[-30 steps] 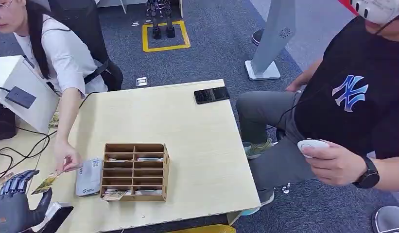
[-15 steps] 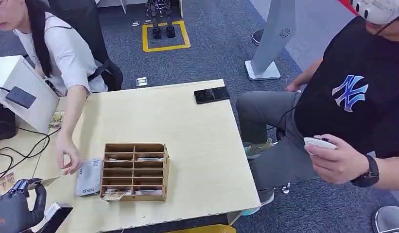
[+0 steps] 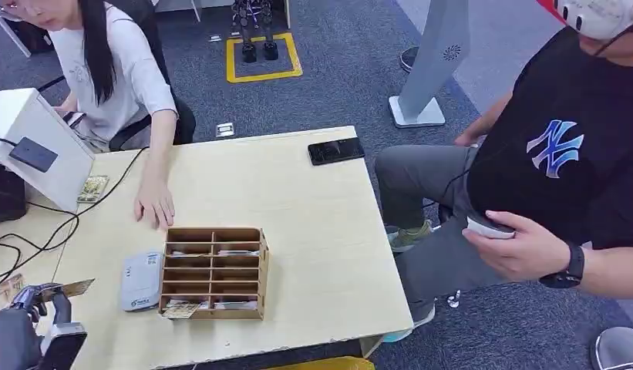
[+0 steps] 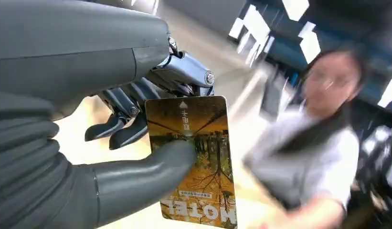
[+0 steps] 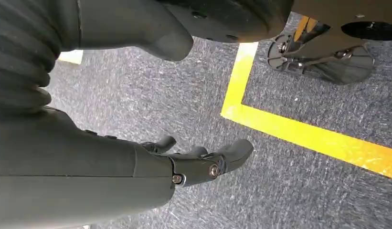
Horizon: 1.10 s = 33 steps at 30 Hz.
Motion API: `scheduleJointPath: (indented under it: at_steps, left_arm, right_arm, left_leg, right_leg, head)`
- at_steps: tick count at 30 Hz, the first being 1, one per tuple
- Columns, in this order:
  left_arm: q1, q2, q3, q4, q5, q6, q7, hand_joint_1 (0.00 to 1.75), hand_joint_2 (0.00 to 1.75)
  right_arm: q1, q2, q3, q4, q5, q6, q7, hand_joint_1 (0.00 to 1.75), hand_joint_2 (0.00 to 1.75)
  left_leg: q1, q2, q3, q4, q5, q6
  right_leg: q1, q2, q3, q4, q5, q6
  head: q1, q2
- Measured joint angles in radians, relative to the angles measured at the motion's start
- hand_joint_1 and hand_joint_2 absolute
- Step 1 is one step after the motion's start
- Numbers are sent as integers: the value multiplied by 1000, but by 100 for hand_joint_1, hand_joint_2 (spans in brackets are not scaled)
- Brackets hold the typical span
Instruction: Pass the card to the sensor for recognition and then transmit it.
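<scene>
My left hand [image 3: 24,324], lower left of head view, pinches hotel key card [image 4: 194,157] thumb against fingers; card thin, stiff, light, glossy, likely slippery; I'd keep grip on lower half; right hand [image 5: 194,164] holds nothing, fingers loosely apart; card reader [image 3: 140,280] near.

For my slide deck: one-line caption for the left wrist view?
Left hand pinches an autumn-forest hotel key card between thumb and fingers, a blurred person behind.
</scene>
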Motion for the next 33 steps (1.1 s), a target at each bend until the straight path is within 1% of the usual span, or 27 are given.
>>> scheduleJointPath:
  at_steps: [1, 2, 3, 4, 8, 14, 18, 26, 30, 33]
  left_arm:
    - [0, 0, -1, 0, 46, -76, 15, 175, 175]
    - [0, -1, -2, 0, 87, -134, 28, 175, 175]
    - [-2, -2, -3, 0, 119, -168, 40, 175, 175]
    - [-6, -5, -3, 0, 134, -180, 53, 175, 175]
    - [-24, -6, -5, 3, 105, -160, 87, 175, 175]
    - [-57, -13, -8, 49, 80, -130, 87, 175, 175]
    - [-91, -20, -8, 92, 79, -119, 103, 175, 175]
    - [-145, -30, -8, 144, 86, -118, 105, 175, 175]
    - [-150, -34, -8, 157, 87, -118, 105, 175, 175]
    - [-155, -35, -8, 166, 85, -118, 121, 175, 175]
  right_arm:
    - [0, 0, 1, 0, -3, 0, -2, 0, 175]
    - [0, 0, 4, 0, -6, 0, -2, 0, 175]
    - [0, 0, 7, 0, -10, 0, -2, 0, 175]
    - [0, 0, 9, 0, -16, 0, -2, 0, 175]
    - [0, 0, 14, 0, -15, 0, -2, 0, 175]
    - [0, 0, 24, 0, -15, 4, 2, 0, 175]
    - [-2, 0, 35, 0, -15, 2, 1, 0, 175]
    - [-3, 0, 43, 0, -15, 3, 1, 0, 175]
    - [-4, 0, 47, 0, -15, 3, 2, 0, 175]
    - [-4, 0, 48, 0, -15, 3, 1, 0, 175]
  left_leg:
    - [0, 0, 0, 0, 0, 0]
    - [0, 0, 0, 0, 0, 0]
    - [0, 0, 0, 0, 0, 0]
    - [0, 0, 0, 0, 0, 0]
    - [0, 0, 0, 0, 0, 0]
    - [0, 0, 0, 0, 0, 0]
    - [0, 0, 0, 0, 0, 0]
    - [0, 0, 0, 0, 0, 0]
    - [0, 0, 0, 0, 0, 0]
    - [0, 0, 0, 0, 0, 0]
  right_leg:
    - [0, 0, 0, 0, 0, 0]
    - [0, 0, 0, 0, 0, 0]
    - [0, 0, 0, 0, 0, 0]
    - [0, 0, 0, 0, 0, 0]
    - [0, 0, 0, 0, 0, 0]
    - [0, 0, 0, 0, 0, 0]
    - [0, 0, 0, 0, 0, 0]
    - [0, 0, 0, 0, 0, 0]
    - [0, 0, 0, 0, 0, 0]
    - [0, 0, 0, 0, 0, 0]
  head:
    - [0, 0]
    - [0, 0]
    - [0, 0]
    - [0, 0]
    - [0, 0]
    - [0, 0]
    - [0, 0]
    - [0, 0]
    - [0, 0]
    - [0, 0]
